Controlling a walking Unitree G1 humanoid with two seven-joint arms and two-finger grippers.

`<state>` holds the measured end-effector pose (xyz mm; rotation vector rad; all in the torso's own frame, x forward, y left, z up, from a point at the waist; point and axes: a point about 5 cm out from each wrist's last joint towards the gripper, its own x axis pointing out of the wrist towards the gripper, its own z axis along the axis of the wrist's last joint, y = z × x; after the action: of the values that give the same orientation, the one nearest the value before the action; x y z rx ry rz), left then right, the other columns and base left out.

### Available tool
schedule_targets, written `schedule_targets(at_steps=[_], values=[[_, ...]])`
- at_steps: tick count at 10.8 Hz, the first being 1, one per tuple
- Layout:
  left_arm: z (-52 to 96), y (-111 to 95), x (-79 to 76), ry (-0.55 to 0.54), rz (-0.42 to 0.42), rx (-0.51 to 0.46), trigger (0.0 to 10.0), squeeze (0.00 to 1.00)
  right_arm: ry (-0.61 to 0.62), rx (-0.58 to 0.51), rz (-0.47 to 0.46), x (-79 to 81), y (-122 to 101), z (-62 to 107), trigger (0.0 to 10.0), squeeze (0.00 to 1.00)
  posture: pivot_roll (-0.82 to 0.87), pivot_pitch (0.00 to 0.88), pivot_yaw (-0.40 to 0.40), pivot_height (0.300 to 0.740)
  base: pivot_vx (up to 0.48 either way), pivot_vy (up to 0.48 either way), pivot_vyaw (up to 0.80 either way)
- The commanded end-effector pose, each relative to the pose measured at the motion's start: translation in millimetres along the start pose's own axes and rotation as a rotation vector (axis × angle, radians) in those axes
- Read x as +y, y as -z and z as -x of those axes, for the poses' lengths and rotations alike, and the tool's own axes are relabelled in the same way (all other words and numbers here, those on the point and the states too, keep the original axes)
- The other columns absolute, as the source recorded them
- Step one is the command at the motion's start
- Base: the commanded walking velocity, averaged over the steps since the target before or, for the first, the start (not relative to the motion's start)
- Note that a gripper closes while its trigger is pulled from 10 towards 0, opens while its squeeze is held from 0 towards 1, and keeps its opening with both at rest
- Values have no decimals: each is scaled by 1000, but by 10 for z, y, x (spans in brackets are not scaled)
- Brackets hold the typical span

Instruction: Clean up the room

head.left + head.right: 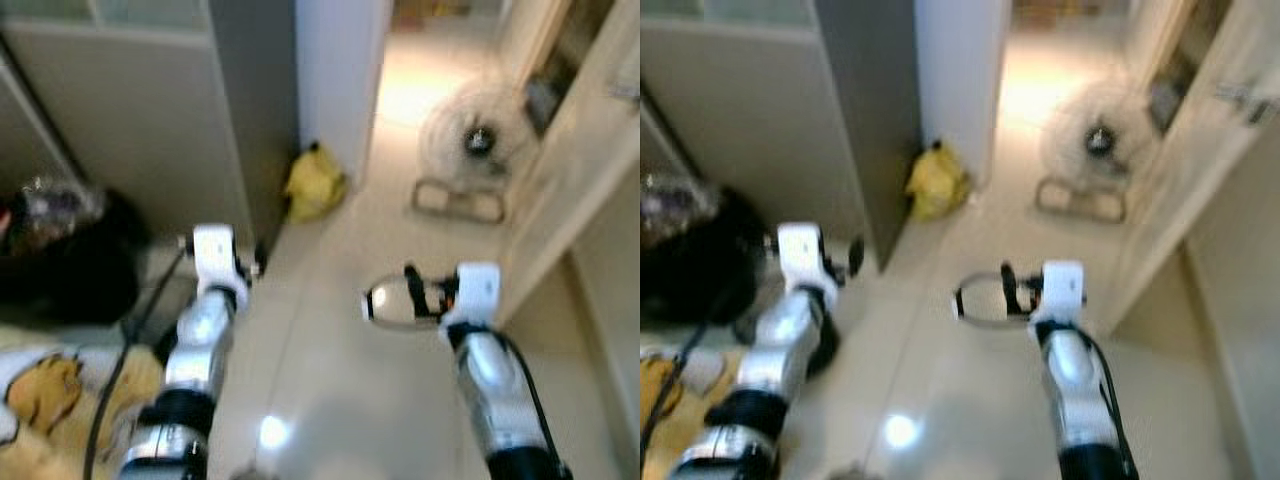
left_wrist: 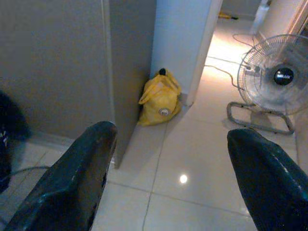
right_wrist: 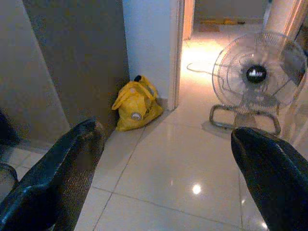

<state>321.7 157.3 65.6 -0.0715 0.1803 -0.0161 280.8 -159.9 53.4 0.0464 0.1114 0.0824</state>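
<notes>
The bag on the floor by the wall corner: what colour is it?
Yellow. The bag shows best in the left wrist view, with a small round pale emblem on its front.

Ahead of you, upper right of the frame, a floor fan [image 3: 255,79] stands on the glossy tiled floor [image 3: 163,163]. A grey partition [image 2: 57,62] fills the upper left, a white wall [image 2: 180,43] beside it.

We are seeing both head views smeared by motion blur while the wrist views are staying sharp, with warm light spilling from the doorway [image 3: 190,19] across the glossy floor [image 3: 159,159], a ceiling-lamp glare spot [image 2: 183,179] shining on the tiles and shade darkening the grey wall [image 2: 53,62].
</notes>
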Motion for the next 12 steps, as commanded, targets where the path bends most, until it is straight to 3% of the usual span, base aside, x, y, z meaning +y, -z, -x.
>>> schedule_targets(at_steps=[1, 3, 6, 7, 8, 10, 12], values=[[-34, -60, 67, -32, 9, -13, 10000, 0, -20, -21, 1, 63, -30, -10, 10000, 0, 36, 0, 15, 740, 454, 0, 0], [-38, -68, 38, -4, -2, -32, 10000, 0, 21, 9, -20, 1, 49, 0, 10000, 0, 40, 0, 14, 740, 463, 0, 472], [-48, -49, -78, 47, -24, -34, 10000, 0, 61, -4, -34, -131, -15, -47, 10000, 0, 37, 0, 8, 740, 266, 0, 435], [-46, -117, -73, 61, 16, -68, 10000, 0, 53, -18, -57, -115, -36, -67, 10000, 31, 44, 0, 12, 740, 0, 0, 438], [-31, -152, 2, 41, -7, -90, 10000, 0, 35, -21, -69, -77, -42, -79, 10000, 106, 49, 0, 9, 740, 0, 0, 431], [-58, -174, 38, 25, -33, -100, 10000, 0, 20, -17, -84, -58, -36, -104, 10000, 129, 68, 0, -11, 740, 0, 0, 434], [-66, -165, 13, 20, -4, -88, 10000, 0, -34, -29, -112, 20, -77, -163, 10000, 149, 79, 0, -16, 740, -129, 420, 434]])
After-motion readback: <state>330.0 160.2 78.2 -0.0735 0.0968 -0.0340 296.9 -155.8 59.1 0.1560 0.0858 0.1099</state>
